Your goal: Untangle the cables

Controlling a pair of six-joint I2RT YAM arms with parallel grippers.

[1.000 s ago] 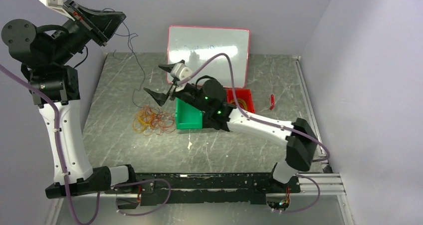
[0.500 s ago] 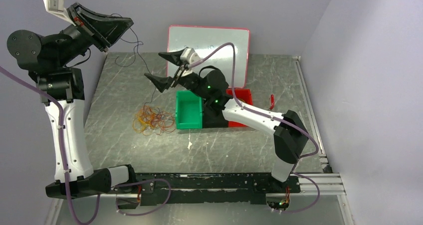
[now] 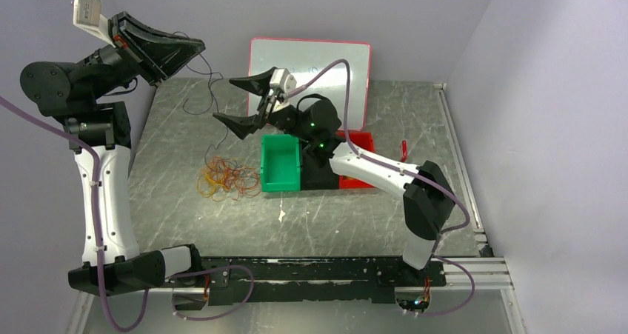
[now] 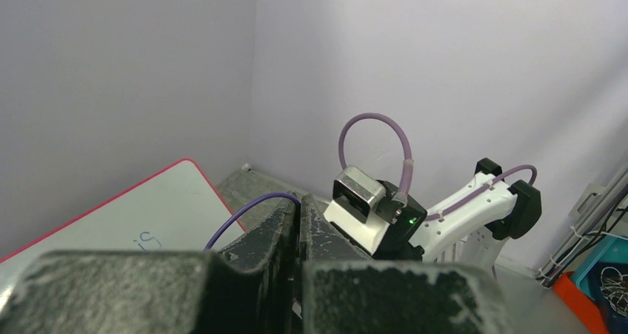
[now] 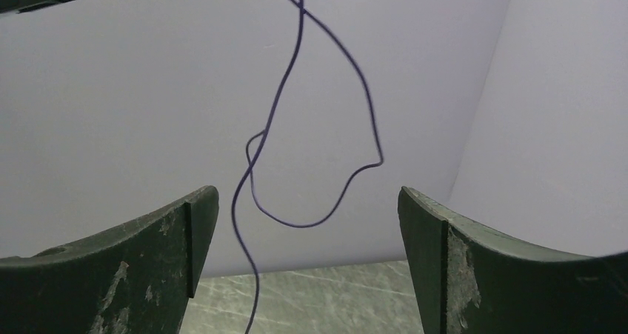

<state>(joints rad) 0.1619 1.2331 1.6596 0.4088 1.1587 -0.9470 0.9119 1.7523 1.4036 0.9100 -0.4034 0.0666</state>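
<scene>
At the far left, raised high above the scratched grey table (image 3: 333,223), the left gripper (image 3: 194,47) is closed tight, and one thin black wiry cable (image 3: 215,108) hangs from its tip. The left wrist view shows the fingers pressed together, and the strand itself. The black cable drops in loose kinks toward the heap of orange-red and yellow cable loops (image 3: 226,180), which lies on the table left of centre. Whether its lower end has come free of the heap is too fine to tell.

To the right of the hanging strand, the right gripper (image 3: 225,97) is spread wide and holds nothing. In its wrist view the black cable (image 5: 300,12) dangles between the two fingers without touching either.

Right of the heap stands an open green plastic bin (image 3: 280,182), which looks empty. Further right, a red plastic bin (image 3: 364,138) is mostly hidden behind the right arm, so its contents cannot be told.

By my reading, the job is in an early stage. One strand is being lifted out, and the bulk of the loops sit knotted together on the table, waiting to be separated.
</scene>
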